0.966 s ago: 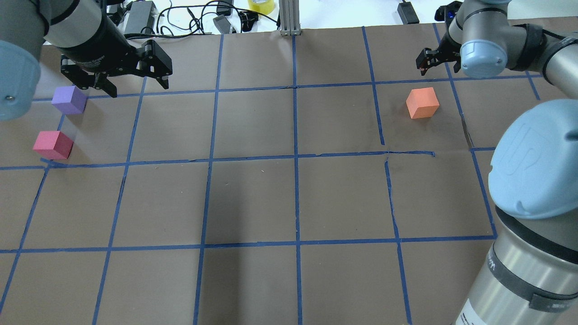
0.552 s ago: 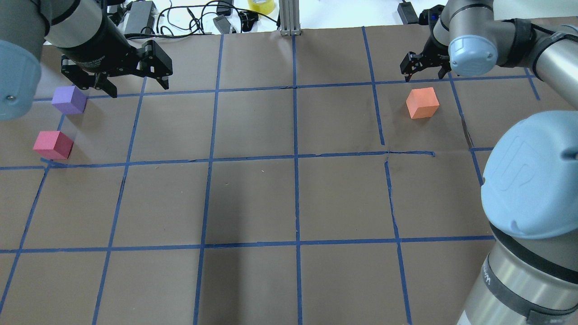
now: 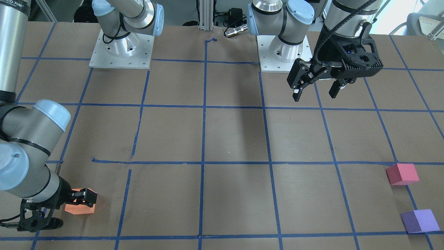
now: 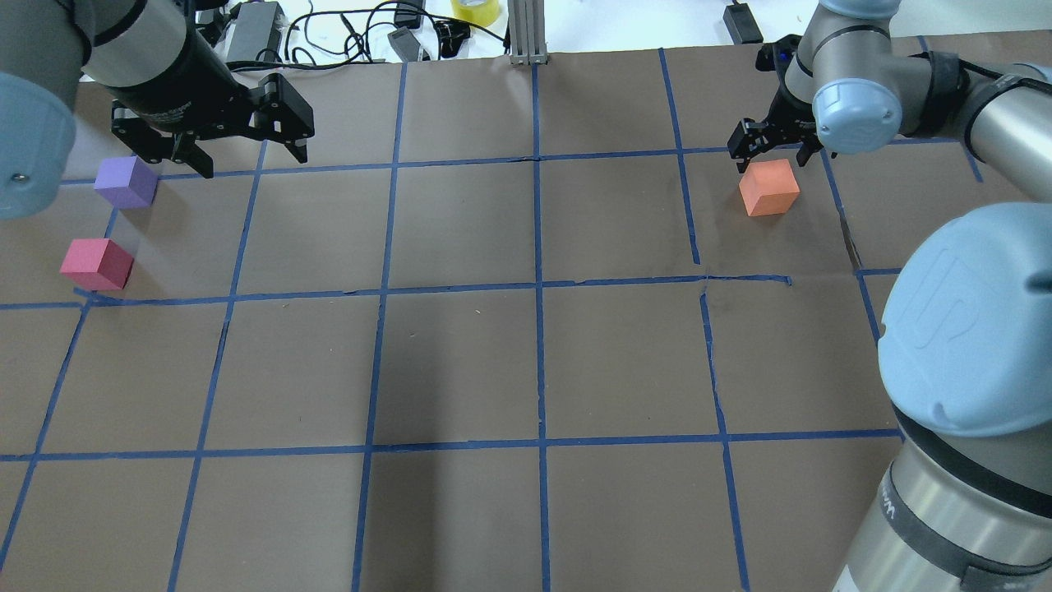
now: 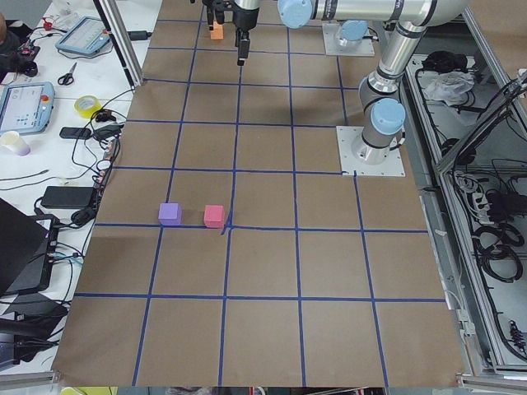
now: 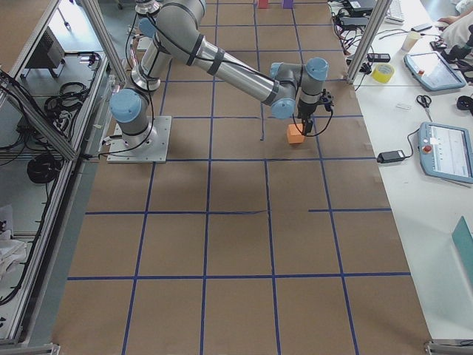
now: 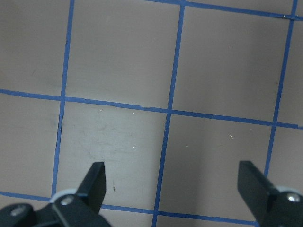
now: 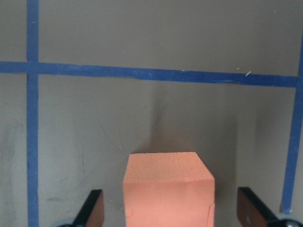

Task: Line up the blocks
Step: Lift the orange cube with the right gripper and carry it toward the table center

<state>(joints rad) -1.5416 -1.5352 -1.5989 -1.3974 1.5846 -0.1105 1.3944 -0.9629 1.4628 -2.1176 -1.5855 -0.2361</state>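
- Over on the robot's right side of the table [image 4: 460, 362], the right arm reaches far forward with its wrist bent down, so the right gripper [image 4: 771, 152] points at the paper.
- Its jaws stand wide apart, above and just beyond the orange block [image 4: 768, 187]. The wrist view shows a gap between the block and each of the fingers [image 8: 92, 210]; nothing is grasped.
- The fingertips are not yet down beside the block's sides.
- That orange block rests flat on one face in a far grid square, close to the blue tape line [image 4: 608, 154] beyond it. Being a cube, it has no long axis; from the right wrist its near face sits square between the jaws.
- The left arm holds the left gripper [image 4: 251, 160] above the table with its fingers down. It is spread wide and empty, and its wrist view has only paper and tape between them.
- The purple block [image 4: 125, 182] and the red-pink block [image 4: 96, 264] lie flat near the table's left edge, close together but apart. The purple one is farther from the robot.
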